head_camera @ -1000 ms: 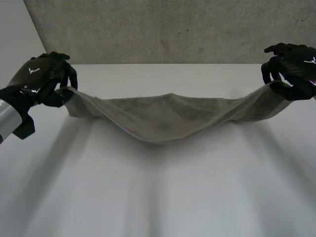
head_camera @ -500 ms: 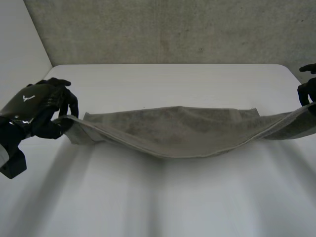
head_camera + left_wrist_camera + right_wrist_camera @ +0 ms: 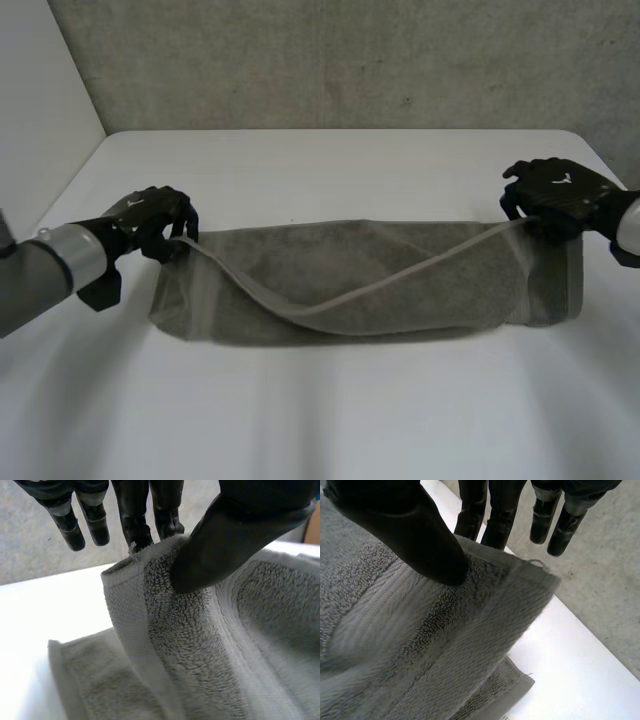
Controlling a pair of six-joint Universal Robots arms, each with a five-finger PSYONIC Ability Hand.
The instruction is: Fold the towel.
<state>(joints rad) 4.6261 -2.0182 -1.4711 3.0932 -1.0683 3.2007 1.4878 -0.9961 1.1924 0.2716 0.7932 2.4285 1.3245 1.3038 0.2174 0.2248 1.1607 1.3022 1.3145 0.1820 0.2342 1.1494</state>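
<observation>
A grey towel (image 3: 370, 280) lies lengthwise across the white table (image 3: 330, 400), its upper layer drooping in the middle over the lower one. My left hand (image 3: 150, 215) pinches the towel's left corner just above the table. In the left wrist view the thumb (image 3: 235, 535) presses the terry corner (image 3: 155, 580) against the fingers (image 3: 135, 515). My right hand (image 3: 555, 195) pinches the right corner. The right wrist view shows its thumb (image 3: 415, 535) clamped on the towel's hem (image 3: 515, 590) against the fingers (image 3: 485, 510).
A grey concrete floor shows beyond the table's far edge. Bare white tabletop stretches in front of the towel and beyond it.
Both hands have come down and inward with the towel's corners. The hanging towel has landed on the table, and its held edge now lies over the lower layer.
</observation>
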